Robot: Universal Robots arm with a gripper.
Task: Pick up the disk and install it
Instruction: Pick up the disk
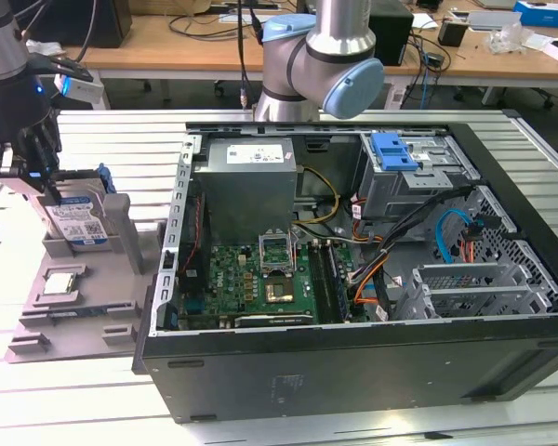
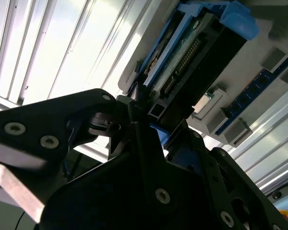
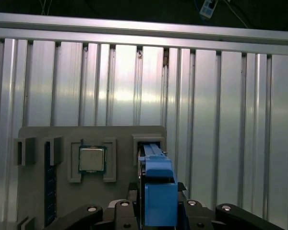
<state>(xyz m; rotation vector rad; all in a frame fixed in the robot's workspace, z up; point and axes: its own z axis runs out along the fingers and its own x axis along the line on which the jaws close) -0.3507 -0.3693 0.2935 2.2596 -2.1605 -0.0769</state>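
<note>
Disk [image 1: 74, 221] upright in grey holder [image 1: 123, 223]; tool [image 1: 48, 184] clamped on its upper edge.

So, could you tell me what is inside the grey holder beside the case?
The disk stands upright in the grey holder's slot, the gripper at its top; a processor chip lies flat in a square recess. The disk's lower edge is hidden by the slot.

Tool [image 2: 159, 117] at disk [image 2: 189, 57] end — disk sits in grey holder [image 2: 266, 52].
</note>
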